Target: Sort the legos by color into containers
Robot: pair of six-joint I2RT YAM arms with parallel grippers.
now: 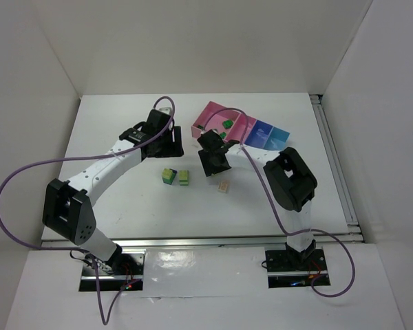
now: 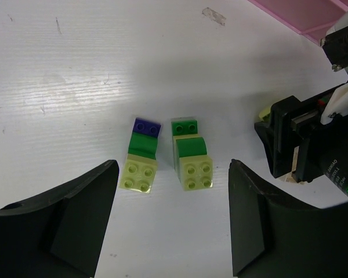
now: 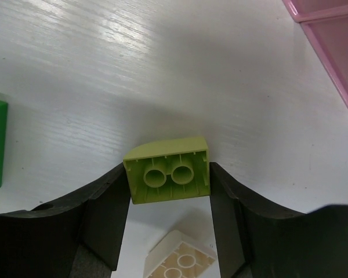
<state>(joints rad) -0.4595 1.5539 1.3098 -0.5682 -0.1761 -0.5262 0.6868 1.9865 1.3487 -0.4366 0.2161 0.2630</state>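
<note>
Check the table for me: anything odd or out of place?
The blue-green-lime stack and the green-lime stack are joined in mixed colours. A cream brick lies underside up beneath the right gripper, which holds a lime brick.

Lime lego (image 3: 168,169) gripped, hollow side showing, cream lego (image 3: 180,263) near, blue/green/lime stack (image 2: 142,156) beside green/lime stack (image 2: 191,159), green pcs (image 1: 226,124) in pink bins (image 1: 210,112).
</note>
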